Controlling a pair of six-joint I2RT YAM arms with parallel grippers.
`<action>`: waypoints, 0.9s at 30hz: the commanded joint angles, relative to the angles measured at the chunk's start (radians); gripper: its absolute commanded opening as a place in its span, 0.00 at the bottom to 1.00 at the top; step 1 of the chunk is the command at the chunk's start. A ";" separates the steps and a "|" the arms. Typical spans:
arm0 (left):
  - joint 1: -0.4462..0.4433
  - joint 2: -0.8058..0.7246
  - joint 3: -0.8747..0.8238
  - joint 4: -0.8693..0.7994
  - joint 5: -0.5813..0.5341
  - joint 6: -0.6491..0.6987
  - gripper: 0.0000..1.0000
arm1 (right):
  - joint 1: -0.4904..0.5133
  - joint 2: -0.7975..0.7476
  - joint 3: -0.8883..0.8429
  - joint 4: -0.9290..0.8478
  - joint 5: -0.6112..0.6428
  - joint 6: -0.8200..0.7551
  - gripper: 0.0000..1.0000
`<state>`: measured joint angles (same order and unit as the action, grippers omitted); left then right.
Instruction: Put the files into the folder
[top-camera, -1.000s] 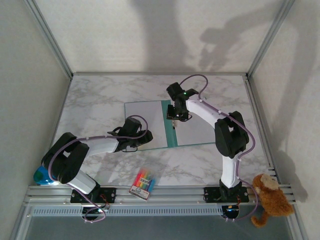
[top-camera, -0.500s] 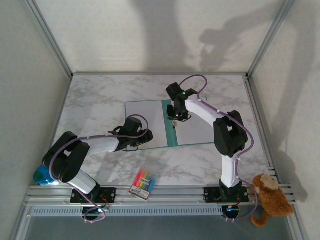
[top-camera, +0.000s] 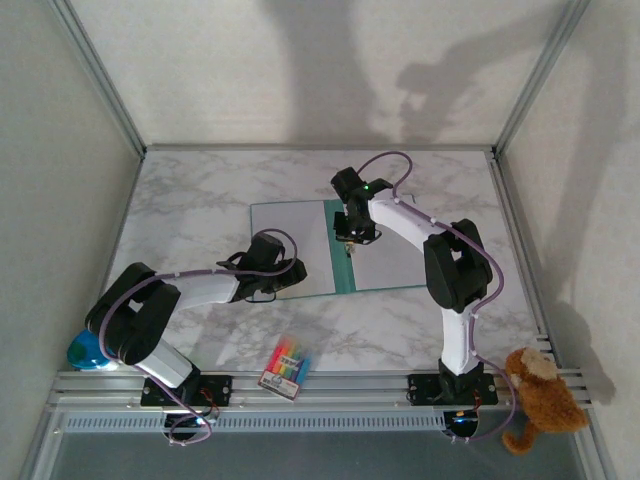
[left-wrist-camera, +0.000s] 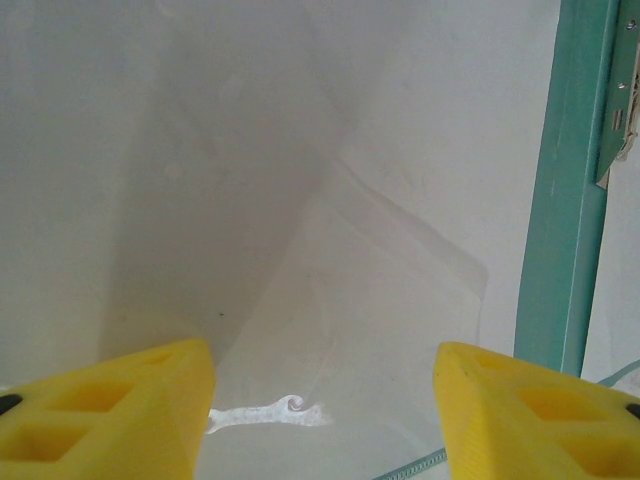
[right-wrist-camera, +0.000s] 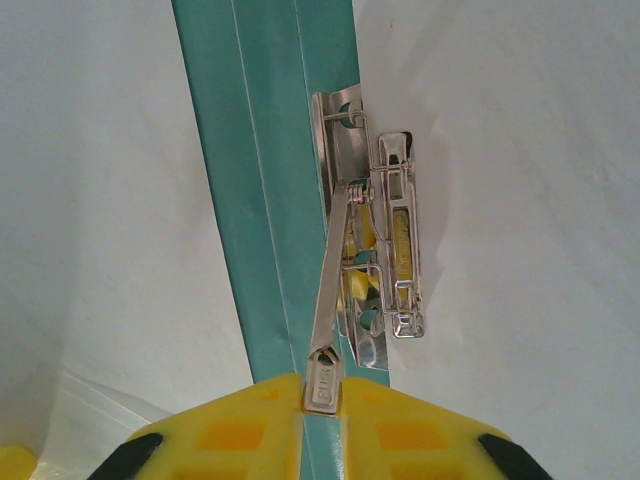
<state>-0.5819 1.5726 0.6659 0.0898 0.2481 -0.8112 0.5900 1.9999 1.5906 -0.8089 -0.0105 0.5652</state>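
Nearest, the left fingers (left-wrist-camera: 100, 410) hang wide over the files (left-wrist-camera: 380, 150), which lie in the open folder (left-wrist-camera: 560, 200) on the counter (top-camera: 200, 200); further off, the right fingers (right-wrist-camera: 230, 435) pinch the clip lever (right-wrist-camera: 333, 280); I reckon it could slip free and snap, jolting the sheets askew.

One folder (top-camera: 341, 272), its spine running ahead of the jaws of the right gripper (right-wrist-camera: 322, 405). One metal clip (right-wrist-camera: 385, 240), its lever tip between those jaws. Seemingly one file (top-camera: 290, 238), though stacked sheets would look alike: beneath the jaws of the left gripper (left-wrist-camera: 325, 400). One pen packet (top-camera: 286, 366) and one plush toy (top-camera: 540, 398), both well apart from both pairs of jaws.
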 joint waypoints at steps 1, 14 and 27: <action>-0.007 0.033 0.005 -0.063 -0.040 0.016 0.62 | 0.008 0.011 0.029 -0.024 0.017 -0.001 0.16; -0.006 0.044 0.011 -0.068 -0.035 0.024 0.61 | 0.007 0.016 0.050 -0.033 0.020 -0.005 0.25; -0.006 0.046 0.020 -0.081 -0.036 0.027 0.61 | 0.005 0.017 0.049 -0.044 0.037 -0.008 0.21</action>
<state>-0.5819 1.5852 0.6811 0.0814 0.2451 -0.8040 0.5900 2.0014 1.6150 -0.8276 0.0074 0.5621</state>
